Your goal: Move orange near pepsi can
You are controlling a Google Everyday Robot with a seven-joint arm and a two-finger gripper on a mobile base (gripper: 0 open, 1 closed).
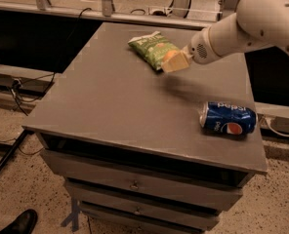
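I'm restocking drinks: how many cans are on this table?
1. The pepsi can lies on its side at the picture's right, near the table's front edge. The pincer holds the orange above the table, beside the chip bag. None seems hidden.

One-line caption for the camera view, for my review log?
The gripper holds the orange above the table, beside the chip bag, short of the pepsi can lying on its side.

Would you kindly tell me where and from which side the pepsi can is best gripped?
The pepsi can lies on its side near the front right corner of the table, ends facing left and right. Come from above and pinch the middle of its round body, front to back, so it cannot roll. The end effector, holding the orange, hovers beside the chip bag.
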